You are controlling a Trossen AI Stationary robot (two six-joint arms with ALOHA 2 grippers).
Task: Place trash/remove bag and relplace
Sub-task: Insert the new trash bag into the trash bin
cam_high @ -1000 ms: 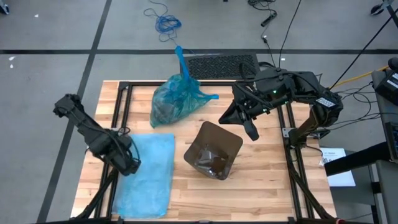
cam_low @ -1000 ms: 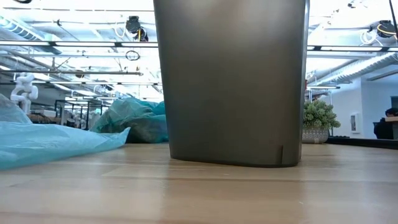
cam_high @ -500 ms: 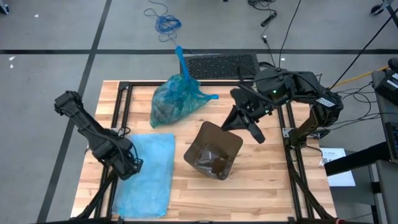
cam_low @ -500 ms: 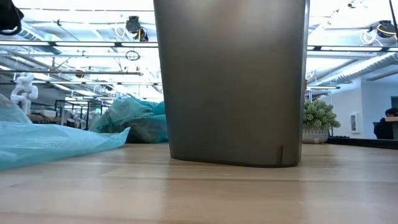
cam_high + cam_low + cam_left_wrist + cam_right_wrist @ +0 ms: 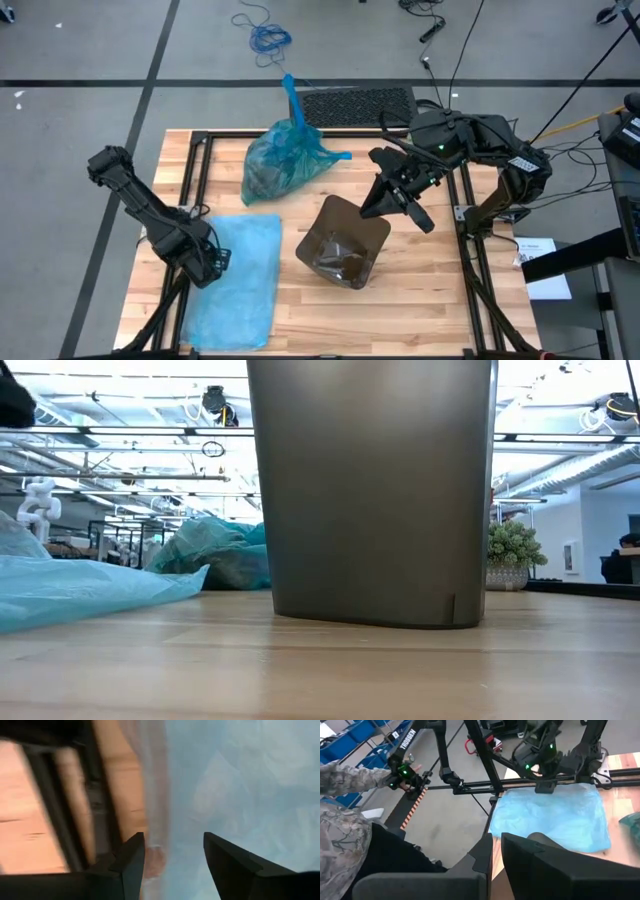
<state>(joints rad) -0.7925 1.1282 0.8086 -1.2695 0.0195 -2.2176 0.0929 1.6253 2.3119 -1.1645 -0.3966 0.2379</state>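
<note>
1. Bin: a dark grey container standing upright near the table's centre, with no trash lying at its bottom; in the low view its wall fills the middle.
2. Tied bag: a full blue bag at about 11 o'clock from the bin, resting on the wooden table, apart from the bin.
3. Flat bag: an empty light-blue bag spread at 9 o'clock from the bin.
4. Left gripper: low over the flat bag's outer edge, fingers spread apart with nothing between them.
5. Right gripper: raised at about 1 o'clock above the bin's rim, fingers nearly together, only a narrow gap, nothing held.
6. Person: in a patterned sleeve, beyond the table, in the right wrist view.
</note>
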